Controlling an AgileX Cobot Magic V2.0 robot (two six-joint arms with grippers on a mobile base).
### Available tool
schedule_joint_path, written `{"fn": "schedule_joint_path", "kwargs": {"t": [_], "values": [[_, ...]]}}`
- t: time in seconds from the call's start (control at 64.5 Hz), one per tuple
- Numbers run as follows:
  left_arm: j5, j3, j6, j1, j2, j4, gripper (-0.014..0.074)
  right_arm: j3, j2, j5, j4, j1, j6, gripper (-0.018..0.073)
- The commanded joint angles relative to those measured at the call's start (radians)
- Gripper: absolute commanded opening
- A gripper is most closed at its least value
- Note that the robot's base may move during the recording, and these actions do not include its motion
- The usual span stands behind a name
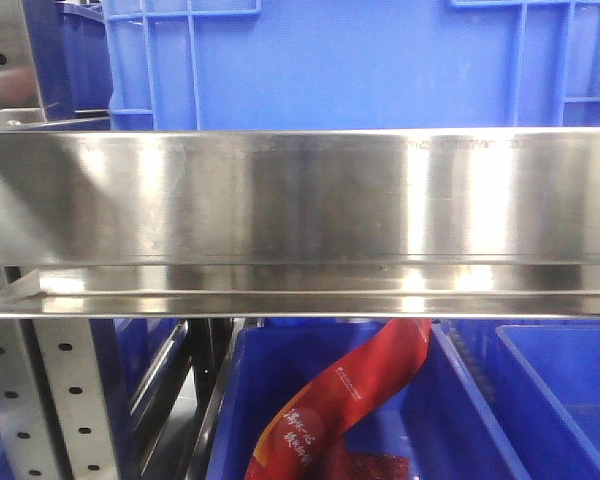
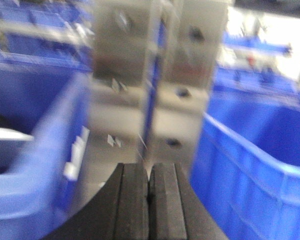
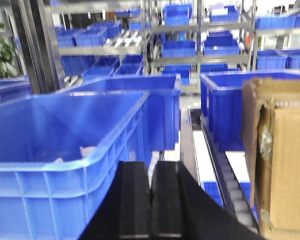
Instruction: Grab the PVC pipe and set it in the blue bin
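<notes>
I can't find the PVC pipe in any view. Left gripper (image 2: 149,200) and right gripper (image 3: 151,200) both pinched closed, empty. Right one hangs beside a blue bin (image 3: 65,150), cardboard box (image 3: 282,160) at right; steel shelving (image 1: 300,200) fills front view.

Steel shelf rail (image 1: 300,220), front view centre: brushed silver with pale vertical glare bands
Bin on shelf (image 1: 355,65), top: plain mid-blue plastic
Packet (image 1: 340,400), bottom centre: red with white lettering
Perforated upright (image 1: 50,400), lower left: grey-white, dark round holes
Left gripper (image 2: 149,200), bottom of left wrist view: matte black pads
Bins at either side (image 2: 250,170): saturated blue, blurred
Right gripper (image 3: 151,200), bottom of right wrist view: black
Large bin (image 3: 65,150), left: bright blue
Cardboard box (image 3: 282,165), right edge: tan-brown
Plant (image 3: 0,55), upper left: green
</notes>
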Motion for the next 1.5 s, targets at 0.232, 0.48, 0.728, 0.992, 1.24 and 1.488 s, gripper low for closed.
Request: {"fn": "schedule_joint_path", "kwargs": {"t": [0.232, 0.48, 0.728, 0.992, 1.24, 1.488], "values": [[-0.024, 0.003, -0.005, 0.035, -0.059, -0.008, -0.0111, 0.004, -0.005, 0.020, 0.002, -0.006, 0.000, -0.0162], [-0.024, 0.003, -0.005, 0.035, -0.059, -0.008, -0.0111, 0.004, -0.005, 0.020, 0.002, -0.006, 0.000, -0.0162], [-0.024, 0.003, -0.005, 0.035, -0.059, -0.008, -0.0111, 0.013, -0.008, 0.015, -0.001, -0.006, 0.000, -0.0162], [-0.024, 0.003, -0.005, 0.035, -0.059, -0.008, -0.0111, 0.198, -0.175, -0.056, -0.031, -0.006, 0.000, -0.0162], [-0.024, 0.003, -0.005, 0.035, -0.059, -0.008, -0.0111, 0.474, -0.429, -0.133, -0.109, -0.021, 0.095, -0.0162], [-0.024, 0.003, -0.005, 0.035, -0.059, -0.008, -0.0111, 0.614, -0.536, -0.149, -0.236, -0.021, 0.218, -0.0162]]}}
